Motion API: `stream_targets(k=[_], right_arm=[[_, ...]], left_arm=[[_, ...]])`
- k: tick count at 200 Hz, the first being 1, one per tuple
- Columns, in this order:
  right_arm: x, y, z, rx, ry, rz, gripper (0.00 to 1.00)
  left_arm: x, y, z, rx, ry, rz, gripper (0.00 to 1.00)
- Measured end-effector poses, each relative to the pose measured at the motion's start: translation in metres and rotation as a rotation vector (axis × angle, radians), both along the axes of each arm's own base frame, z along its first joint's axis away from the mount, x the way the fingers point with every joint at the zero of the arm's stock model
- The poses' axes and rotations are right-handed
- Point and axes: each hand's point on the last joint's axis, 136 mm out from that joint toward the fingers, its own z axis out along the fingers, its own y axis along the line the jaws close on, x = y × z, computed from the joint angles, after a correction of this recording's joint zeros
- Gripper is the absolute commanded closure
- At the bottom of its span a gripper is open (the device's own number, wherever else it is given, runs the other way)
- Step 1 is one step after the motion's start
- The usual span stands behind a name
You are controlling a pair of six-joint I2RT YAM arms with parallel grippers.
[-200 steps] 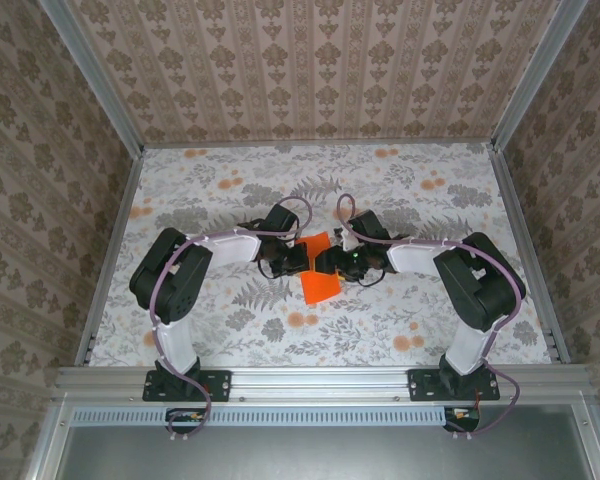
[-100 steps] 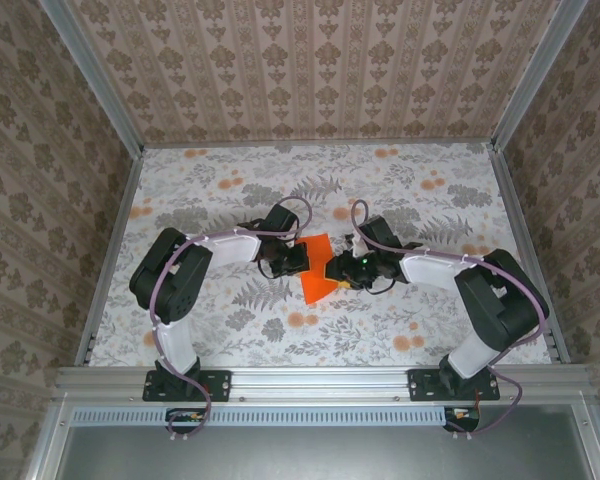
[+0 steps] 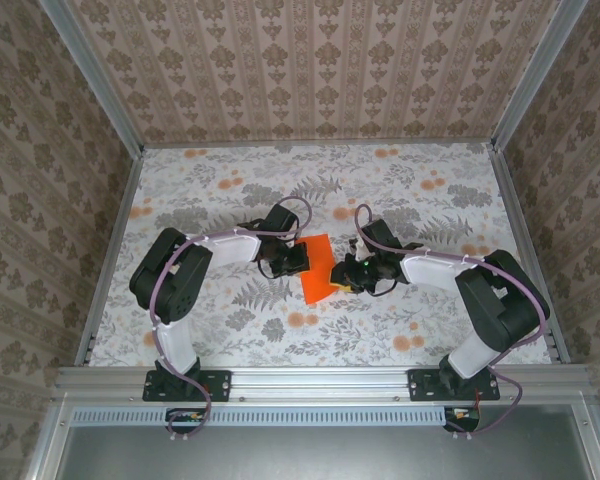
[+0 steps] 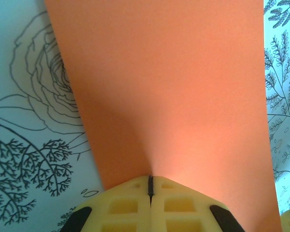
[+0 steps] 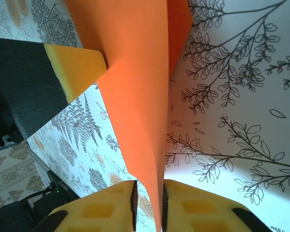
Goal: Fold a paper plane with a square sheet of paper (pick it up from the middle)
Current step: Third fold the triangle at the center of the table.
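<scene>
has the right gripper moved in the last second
Yes. In the top view the right gripper has shifted right, away from the left gripper, and slightly toward the near rail, its jaws narrowing onto the orange paper.

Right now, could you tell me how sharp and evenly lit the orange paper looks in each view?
Top external: the square sheet of paper is small, evenly lit, no glare. Left wrist: sharp, with a soft shadow near the left end effector. Right wrist: crisp, shaded darker beyond the fold, right end effector in focus.
</scene>
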Motion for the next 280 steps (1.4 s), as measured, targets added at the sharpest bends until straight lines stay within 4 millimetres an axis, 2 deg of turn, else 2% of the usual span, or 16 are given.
stream_targets(k=[26, 93, 131, 180, 230, 280], right_arm=[[-0.003, -0.003, -0.003, -0.014, 0.019, -0.006, 0.92], [-0.007, -0.008, -0.008, -0.043, 0.051, -0.024, 0.98], [-0.009, -0.009, -0.009, -0.051, 0.062, -0.027, 0.99], [-0.010, -0.010, -0.010, -0.054, 0.068, -0.027, 0.98], [-0.011, -0.010, -0.010, -0.061, 0.080, -0.027, 0.98], [-0.002, -0.001, 0.004, -0.046, 0.053, -0.017, 0.98]], left_arm=[[0.000, 0.000, 0.000, 0.000, 0.000, 0.000, 1.00], [0.001, -0.001, 0.002, -0.004, -0.015, -0.013, 1.00], [0.004, -0.002, 0.004, -0.016, -0.025, -0.013, 0.98], [0.022, 0.005, 0.016, -0.045, -0.078, 0.015, 0.97], [0.022, 0.008, 0.006, -0.029, -0.061, 0.015, 1.00], [0.022, 0.006, 0.003, -0.034, -0.056, 0.012, 1.00]])
